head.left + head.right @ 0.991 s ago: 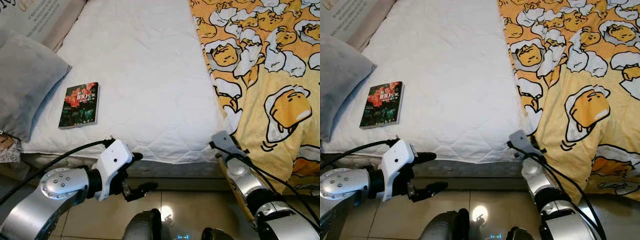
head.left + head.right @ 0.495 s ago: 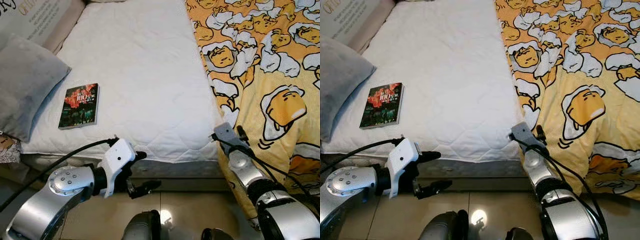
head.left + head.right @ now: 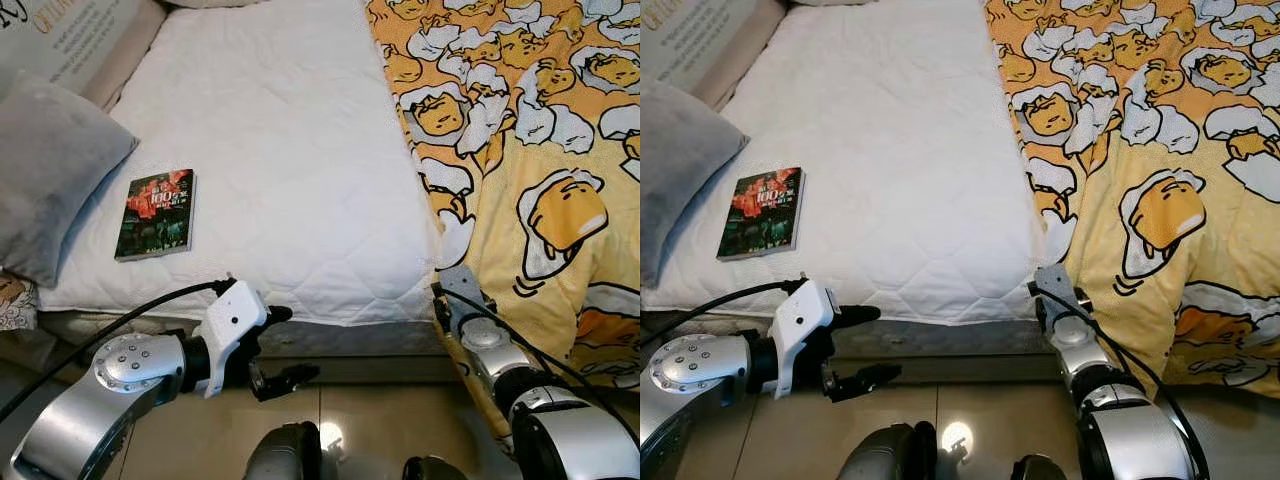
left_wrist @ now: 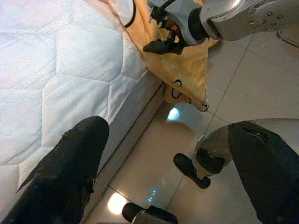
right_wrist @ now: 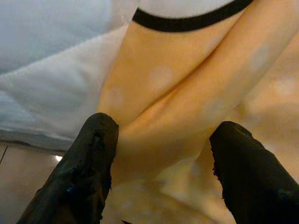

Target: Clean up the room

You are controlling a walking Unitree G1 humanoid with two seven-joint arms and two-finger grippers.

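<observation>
While parked at the foot of the white mattress (image 3: 280, 150), facing a yellow cartoon blanket (image 3: 530, 170) draped over its right side. Grey pillow (image 3: 45, 170) far left, book (image 3: 156, 213) beside it. Right gripper (image 5: 163, 163) spread wide against the blanket's hanging edge; left gripper (image 3: 283, 345) spread wide too, high over floor tiles (image 3: 970, 410).

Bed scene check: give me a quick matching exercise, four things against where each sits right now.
Things:
1. book
2. pillow
3. blanket
4. right gripper

Places:
A. draped over the bed's right side, hanging toward the floor
B. open against the blanket's hanging edge
C. flat on the white mattress, left part
D. bed's far left edge

Pairs: 1-C, 2-D, 3-A, 4-B
</observation>
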